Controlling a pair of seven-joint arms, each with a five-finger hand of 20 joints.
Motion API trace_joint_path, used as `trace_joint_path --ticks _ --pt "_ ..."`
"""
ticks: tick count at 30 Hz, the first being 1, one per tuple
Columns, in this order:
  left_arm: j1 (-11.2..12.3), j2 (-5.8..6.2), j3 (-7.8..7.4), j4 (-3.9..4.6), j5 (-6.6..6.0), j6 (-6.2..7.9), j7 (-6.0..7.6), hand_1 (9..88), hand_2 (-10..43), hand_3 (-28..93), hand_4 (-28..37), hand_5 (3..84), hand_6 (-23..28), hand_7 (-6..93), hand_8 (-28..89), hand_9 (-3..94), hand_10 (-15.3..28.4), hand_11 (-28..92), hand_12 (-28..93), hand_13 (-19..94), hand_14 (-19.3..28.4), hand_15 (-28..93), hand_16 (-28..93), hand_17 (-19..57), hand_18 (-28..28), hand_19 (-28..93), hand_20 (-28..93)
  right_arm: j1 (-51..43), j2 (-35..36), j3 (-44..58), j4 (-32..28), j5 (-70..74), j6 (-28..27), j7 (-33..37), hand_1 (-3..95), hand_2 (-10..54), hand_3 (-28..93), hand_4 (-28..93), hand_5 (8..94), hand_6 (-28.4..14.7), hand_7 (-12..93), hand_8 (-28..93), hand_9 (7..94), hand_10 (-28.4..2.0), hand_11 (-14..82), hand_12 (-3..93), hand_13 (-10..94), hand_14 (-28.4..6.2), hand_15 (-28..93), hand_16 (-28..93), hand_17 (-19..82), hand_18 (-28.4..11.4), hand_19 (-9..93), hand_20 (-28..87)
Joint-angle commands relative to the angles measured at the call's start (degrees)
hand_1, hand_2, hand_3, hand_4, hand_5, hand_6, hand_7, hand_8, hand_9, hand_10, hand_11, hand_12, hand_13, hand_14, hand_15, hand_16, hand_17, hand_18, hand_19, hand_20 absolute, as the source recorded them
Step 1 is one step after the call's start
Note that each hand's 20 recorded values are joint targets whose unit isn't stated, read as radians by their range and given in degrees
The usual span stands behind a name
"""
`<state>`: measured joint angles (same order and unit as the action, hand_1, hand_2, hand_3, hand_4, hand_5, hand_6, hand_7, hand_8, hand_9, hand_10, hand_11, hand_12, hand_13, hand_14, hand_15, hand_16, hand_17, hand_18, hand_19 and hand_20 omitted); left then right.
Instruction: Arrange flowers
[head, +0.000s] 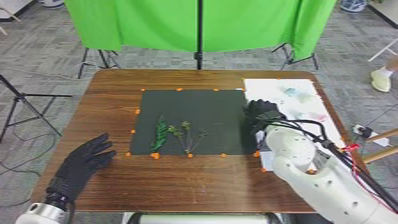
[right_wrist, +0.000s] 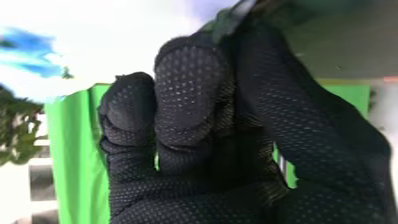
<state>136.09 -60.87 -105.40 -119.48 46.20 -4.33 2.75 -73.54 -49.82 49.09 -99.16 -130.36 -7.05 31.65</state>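
In the head view my right hand (head: 263, 111) is at the dark mat's right edge, beside the white sheet. In the right wrist view the thumb and fingertips of my right hand (right_wrist: 191, 115) are closing, with blurred dark green near them. A leafy green sprig (head: 160, 134) and thin branching stems (head: 187, 136) lie side by side on the dark mat (head: 182, 106). Pale bluish (head: 290, 92) and pinkish flowers (head: 315, 116) rest on the white sheet (head: 259, 89). My left hand (head: 86, 154) is left of the mat, its fingers extended.
Orange markers surround the mat on the brown wooden table (head: 191, 182). Behind the table, a green cloth (head: 142, 25) hangs from stands. My right forearm crosses the table's right side, over the lower part of the sheet.
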Motion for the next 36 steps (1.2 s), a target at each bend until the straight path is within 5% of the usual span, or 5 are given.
trace_joint_path --ticks 1,15,36 --pt "1.4 -0.46 0.51 1.06 -0.17 -0.33 0.07 24.3 -0.2 70 -28.3 31.7 5.1 17.2 -10 27.2 11.6 22 14 23 13.8 46 -4 -11.3 20.9 52 4 -4.1 2.2 0.1 1.7 1.6 6.8 -4.8 59.7 -9.5 83 -28 73.3 -4.9 60 -22 73.9 -10.2 38.1 45.0 92 3.3 37 41 49 -12.7 90 22" --pt "1.5 -0.44 0.55 1.16 -0.14 -0.47 0.38 24.3 -0.1 70 -28.3 31.7 5.3 17.2 -10 27.1 11.7 22 14 23 13.8 47 -4 -11.2 21.0 52 3 -3.2 4.7 0.8 -1.1 -2.2 26.3 -10.1 55.6 -9.5 93 -26 74.2 -7.3 67 -28 71.5 -13.9 44.6 48.1 94 2.9 36 39 52 -11.3 93 18" --pt "1.5 -0.47 0.49 0.94 -0.12 0.15 0.42 24.3 -0.2 70 -28.3 31.6 5.2 17.2 -10 27.0 11.6 22 14 23 13.8 47 -4 -11.3 20.9 52 3 -4.8 7.1 -0.8 -9.4 0.1 13.3 -20.9 56.5 -9.5 93 -27 72.7 -7.3 69 -28 70.8 -13.9 44.4 48.8 94 2.6 36 41 50 -12.2 93 20"
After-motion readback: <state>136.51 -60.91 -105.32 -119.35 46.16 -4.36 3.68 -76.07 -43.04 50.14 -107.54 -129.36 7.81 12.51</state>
